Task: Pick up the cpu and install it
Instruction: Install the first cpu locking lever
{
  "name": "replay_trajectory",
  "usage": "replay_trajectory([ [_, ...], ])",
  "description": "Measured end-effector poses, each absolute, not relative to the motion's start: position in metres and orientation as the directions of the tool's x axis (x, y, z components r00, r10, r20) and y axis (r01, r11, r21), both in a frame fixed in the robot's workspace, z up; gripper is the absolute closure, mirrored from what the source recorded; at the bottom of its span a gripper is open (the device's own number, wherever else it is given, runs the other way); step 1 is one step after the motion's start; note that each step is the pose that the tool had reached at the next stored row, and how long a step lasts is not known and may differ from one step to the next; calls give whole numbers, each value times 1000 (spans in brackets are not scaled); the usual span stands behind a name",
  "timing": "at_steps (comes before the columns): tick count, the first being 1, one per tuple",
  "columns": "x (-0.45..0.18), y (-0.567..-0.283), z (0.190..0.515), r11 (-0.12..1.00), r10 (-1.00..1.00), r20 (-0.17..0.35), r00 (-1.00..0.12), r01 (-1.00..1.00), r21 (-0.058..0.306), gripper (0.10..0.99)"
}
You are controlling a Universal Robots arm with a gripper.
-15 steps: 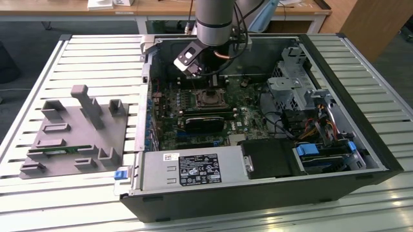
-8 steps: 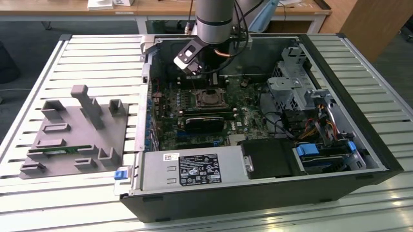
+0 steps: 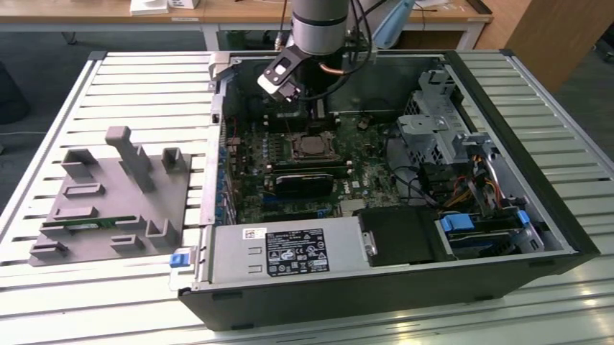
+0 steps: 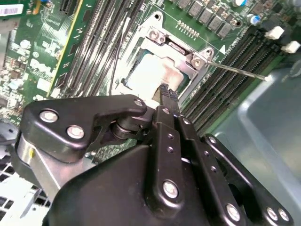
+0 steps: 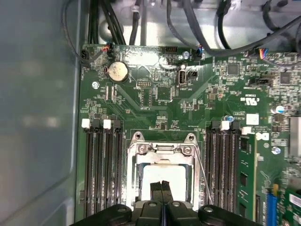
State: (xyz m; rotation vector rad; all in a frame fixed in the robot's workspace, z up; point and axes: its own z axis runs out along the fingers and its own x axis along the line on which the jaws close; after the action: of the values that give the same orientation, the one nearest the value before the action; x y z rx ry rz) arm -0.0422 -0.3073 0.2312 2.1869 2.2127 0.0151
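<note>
The cpu (image 5: 157, 173) lies flat in the socket (image 5: 162, 149) on the board (image 5: 155, 94), inside the open case (image 3: 384, 287) on the slatted desk (image 3: 144, 86). Its pale silver top shows within the metal frame in both wrist views, and as a small light square (image 3: 312, 147) under the arm in the exterior view. The pincer (image 5: 162, 184) is clenched, its two tips pressed together with nothing between them. They hang over the near edge of the chip; whether they touch the lid or hover just above it I cannot tell. The second wrist view shows the same closed tips (image 4: 165, 92) at the rim of the cpu (image 4: 148, 73), not over its middle. The thin wire lever (image 4: 235, 69) juts out sideways over the memory slots (image 5: 101, 169), so I judge the socket is not yet latched and only gravity keeps the chip in place. The main risk is a push landing off-centre: pressure on one edge could tip the cpu, lift the far side out of its seat, or grind it across the contacts below and bend them. A sideways drag by the closed tips could skew the chip in the frame, and latching it like that would do damage. The lever is just beside the tips' path and could snag them if the arm shifts toward it.
</note>
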Motion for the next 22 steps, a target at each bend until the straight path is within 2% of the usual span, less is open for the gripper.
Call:
replay_trajectory([
  [9,-42,-307,267,12,1000,-15,-12,1000,28,980],
  [13,-42,-307,270,21,1000,-15,-20,999,28,980],
  [22,-42,-307,270,179,984,-16,-178,984,28,980],
])
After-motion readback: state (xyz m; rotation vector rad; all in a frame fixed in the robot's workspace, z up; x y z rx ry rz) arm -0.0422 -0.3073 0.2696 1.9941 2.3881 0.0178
